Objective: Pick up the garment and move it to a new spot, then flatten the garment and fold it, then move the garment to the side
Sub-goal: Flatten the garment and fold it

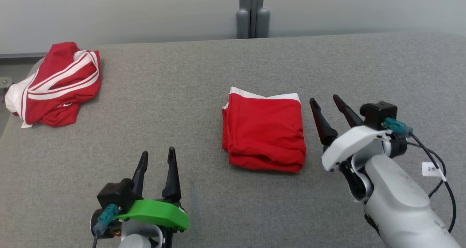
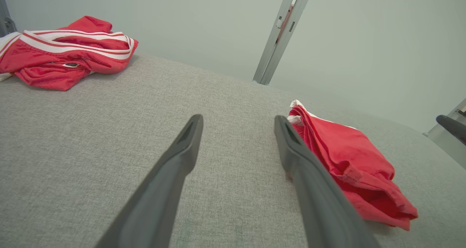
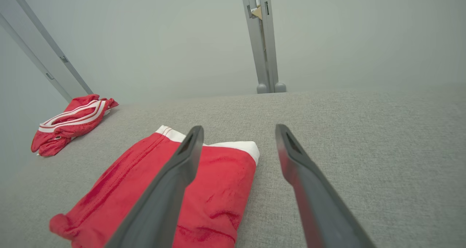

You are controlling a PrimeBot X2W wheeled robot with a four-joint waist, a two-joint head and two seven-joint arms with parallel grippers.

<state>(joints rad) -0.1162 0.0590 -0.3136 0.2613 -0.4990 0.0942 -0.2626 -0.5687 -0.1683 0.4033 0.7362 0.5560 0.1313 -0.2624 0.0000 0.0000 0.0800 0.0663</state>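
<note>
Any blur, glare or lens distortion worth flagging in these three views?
Head view: soft even light, no glare, folded garment sharp with a faint shadow. Left wrist view: table horizon slants, left gripper looms large. Right wrist view: wide-angle stretch, a wall post leans steeply.

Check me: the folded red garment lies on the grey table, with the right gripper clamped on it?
Not clamped: the right gripper stands open beside the folded garment, which lies on the table. The head view shows it.
</note>
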